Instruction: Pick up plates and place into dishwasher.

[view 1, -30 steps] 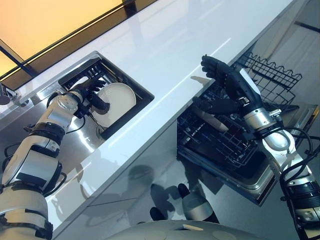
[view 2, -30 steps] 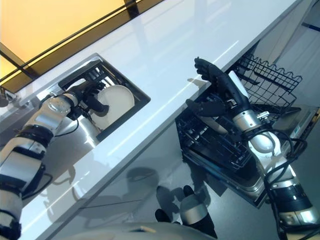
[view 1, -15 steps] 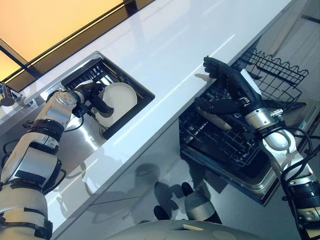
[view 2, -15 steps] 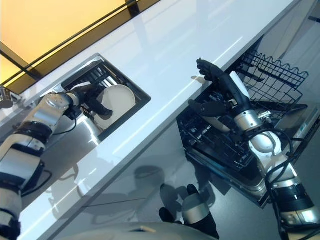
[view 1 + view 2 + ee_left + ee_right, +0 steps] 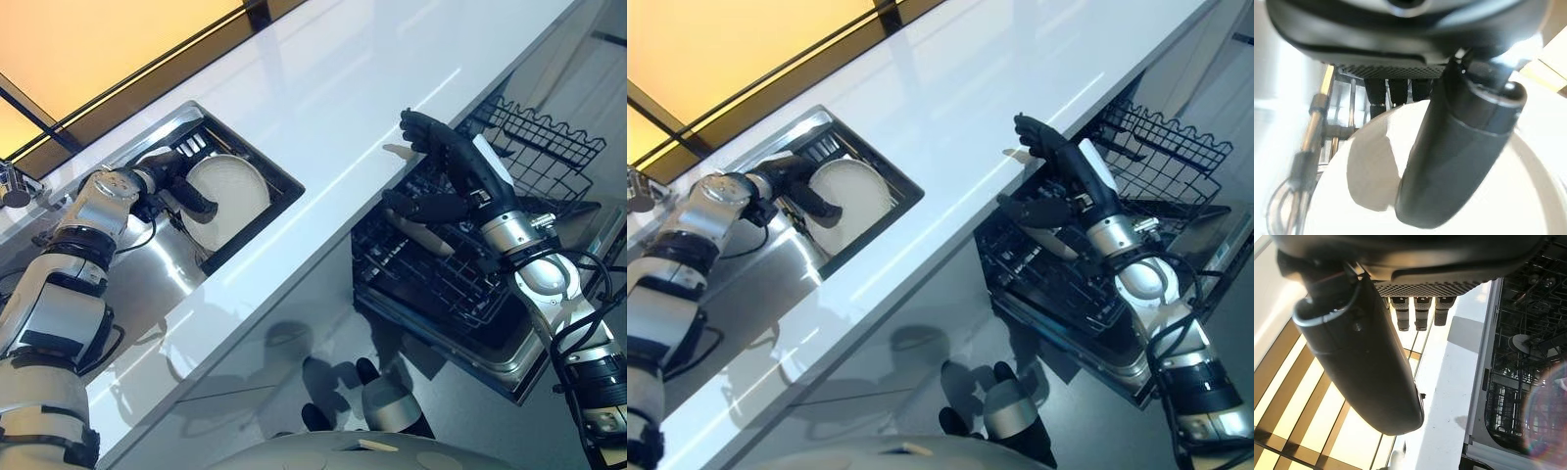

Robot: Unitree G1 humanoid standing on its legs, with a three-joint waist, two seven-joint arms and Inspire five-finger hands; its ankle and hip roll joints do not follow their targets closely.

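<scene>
The dark left hand [image 5: 168,182] is closing around a round, smooth white plate [image 5: 231,192], thumb laid across its face and fingers hidden behind its rim. The plate rests tilted on edge inside the dark rectangular sink recess [image 5: 280,182] of the glossy white counter [image 5: 343,88]. The dark right hand [image 5: 446,171] is kept spread, holding nothing, above the black wire dishwasher rack [image 5: 431,279].

We see a glossy white counter [image 5: 323,108] with a sunken sink [image 5: 250,220], where a white plate [image 5: 233,191] stands in a rack.
</scene>
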